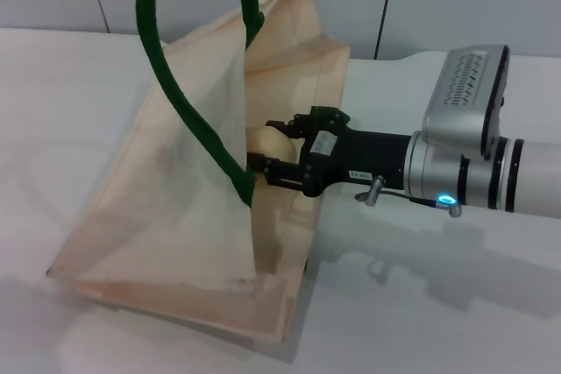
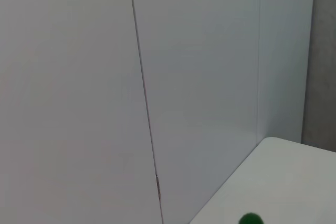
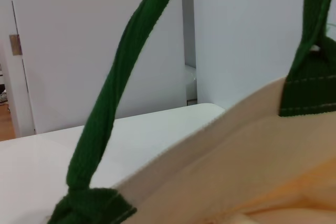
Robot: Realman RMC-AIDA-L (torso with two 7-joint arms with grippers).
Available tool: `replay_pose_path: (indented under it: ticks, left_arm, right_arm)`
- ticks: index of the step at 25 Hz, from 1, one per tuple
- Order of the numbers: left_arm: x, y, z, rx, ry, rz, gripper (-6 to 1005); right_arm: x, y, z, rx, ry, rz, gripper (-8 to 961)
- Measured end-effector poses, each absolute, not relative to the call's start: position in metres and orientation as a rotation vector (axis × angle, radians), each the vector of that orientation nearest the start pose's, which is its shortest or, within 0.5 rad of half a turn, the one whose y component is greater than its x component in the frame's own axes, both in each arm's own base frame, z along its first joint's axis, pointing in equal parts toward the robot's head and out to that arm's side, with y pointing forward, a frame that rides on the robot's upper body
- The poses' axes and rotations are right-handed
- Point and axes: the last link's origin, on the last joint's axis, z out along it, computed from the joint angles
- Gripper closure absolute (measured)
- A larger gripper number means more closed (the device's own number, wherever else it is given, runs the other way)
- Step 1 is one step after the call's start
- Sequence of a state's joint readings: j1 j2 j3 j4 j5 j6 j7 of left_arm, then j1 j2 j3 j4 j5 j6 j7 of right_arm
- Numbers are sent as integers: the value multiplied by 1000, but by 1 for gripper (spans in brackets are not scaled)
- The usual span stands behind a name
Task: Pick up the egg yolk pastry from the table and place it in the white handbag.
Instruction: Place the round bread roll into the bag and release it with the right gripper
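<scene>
A: Handbag [image 1: 175,208] stands on the table [image 1: 53,94], its mouth spread toward the right gripper [image 1: 279,150], green handles [image 1: 175,85] pulled up out of the head view.
B: And the claw?
A: Its fingers [image 1: 272,169] reach into the mouth and pinch the pastry [image 1: 267,143], pale and half hidden by the near wall.
B: The left gripper?
A: Out of sight; its wrist view shows only wall [image 2: 79,77] and a table corner.
B: Room?
A: Bare table all round.

Background: pale wall panels [image 2: 79,77] with a vertical seam.
Corner: white table [image 2: 278,182].
Edge: green handle tip [image 2: 251,219].
</scene>
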State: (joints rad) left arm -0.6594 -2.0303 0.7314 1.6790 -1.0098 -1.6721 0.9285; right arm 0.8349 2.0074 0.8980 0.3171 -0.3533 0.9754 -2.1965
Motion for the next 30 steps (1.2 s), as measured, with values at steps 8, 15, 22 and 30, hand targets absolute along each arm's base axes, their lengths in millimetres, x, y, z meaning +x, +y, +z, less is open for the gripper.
replay_pose_path:
  ticks: [8, 15, 22, 30]
  left_arm:
    - [-107, 368, 166, -2461, -405, -405, 854]
    - [-107, 369, 166, -2461, -405, -394, 852]
    - [-106, 369, 166, -2459, -401, -392, 851]
    - [-106, 371, 167, -2454, -394, -395, 849]
  right_arm:
    - [162, 372, -110, -2767, 295, 719, 404]
    - [165, 374, -107, -2757, 307, 717, 404]
    - [165, 374, -107, -2761, 297, 722, 410]
    - [160, 373, -108, -2776, 275, 729, 410]
